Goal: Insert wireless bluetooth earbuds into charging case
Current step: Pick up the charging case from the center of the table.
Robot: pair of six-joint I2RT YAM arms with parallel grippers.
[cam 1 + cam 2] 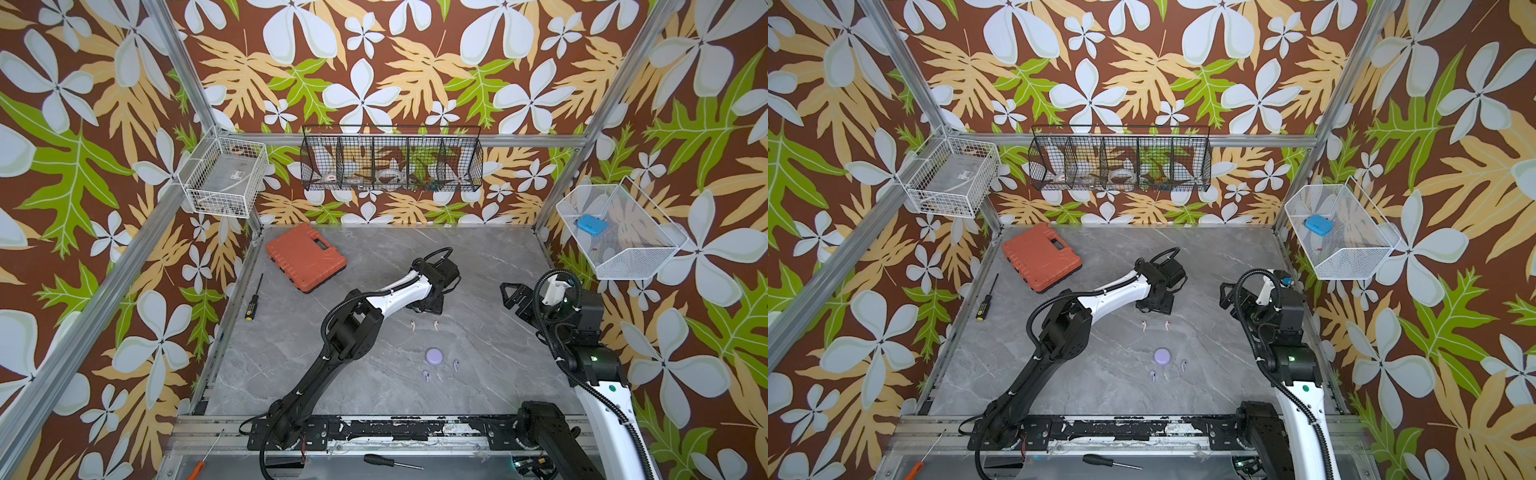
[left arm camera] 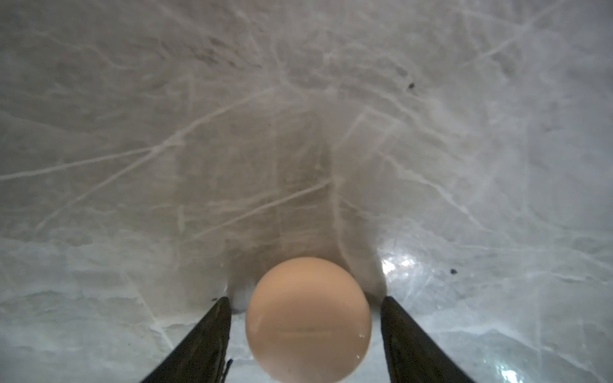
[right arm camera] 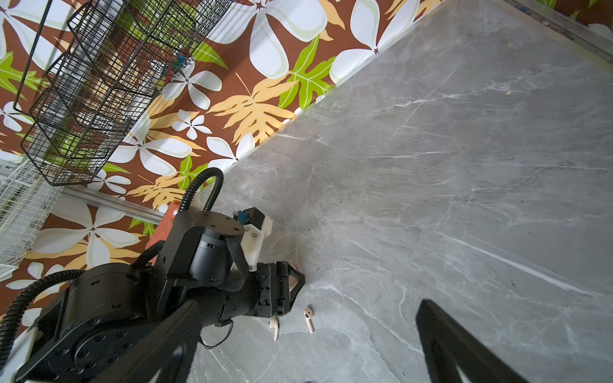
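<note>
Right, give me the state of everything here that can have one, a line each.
Left pincer, open around the pink case, not gripping.
Right pincer, open, empty.
Pink case, shut, on the table.
Purple case, shut.
Pink earbuds, loose on the table.
Purple earbuds, loose beside the purple case.
Orange toolbox, shut.

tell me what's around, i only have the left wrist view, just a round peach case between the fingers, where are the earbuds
Observer: Two pale pink earbuds lie loose on the table just behind the left gripper, toward the robot's base.
Operator: any other case
Observer: A closed lavender case sits nearer the base, two lavender earbuds beside it, not touching.
Operator: and the right arm
Observer: The right gripper is open and empty, above the table's right side.
</note>
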